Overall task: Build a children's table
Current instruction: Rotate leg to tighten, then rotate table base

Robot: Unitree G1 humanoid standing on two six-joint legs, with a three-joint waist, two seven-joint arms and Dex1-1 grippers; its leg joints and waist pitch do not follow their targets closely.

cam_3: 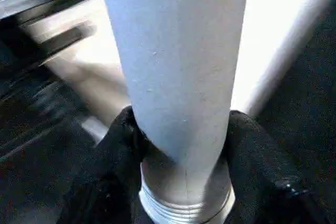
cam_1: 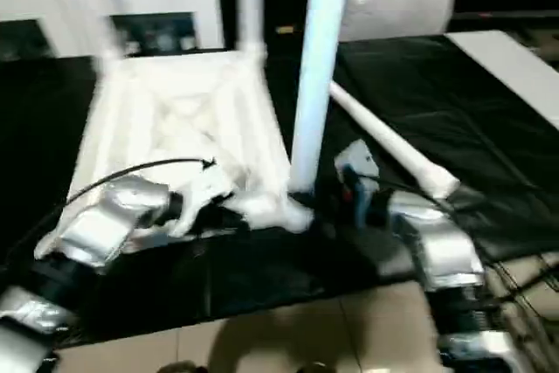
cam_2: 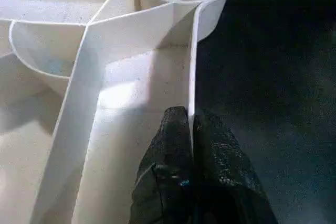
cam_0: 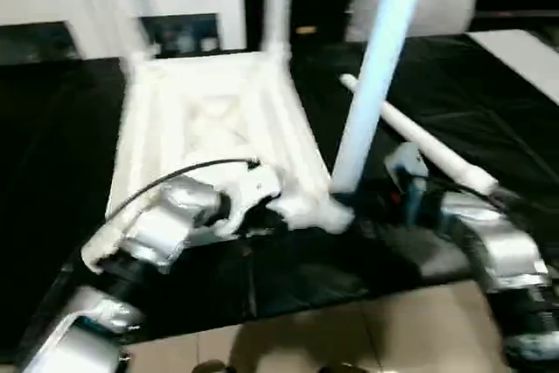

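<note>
Left tool (cam_2: 190, 129) pinches the upturned tabletop's (cam_0: 210, 120) rim on the black worktop (cam_0: 489, 102), steadying it, while the right tool (cam_3: 181, 145) clamps an upright leg (cam_0: 376, 67) at the near corner socket.

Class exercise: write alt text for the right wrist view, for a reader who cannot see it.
The right pincer grips a white tapered table leg just above its ribbed lower end, one black finger on each side. Behind the leg lie the white tabletop and the black work table.
</note>
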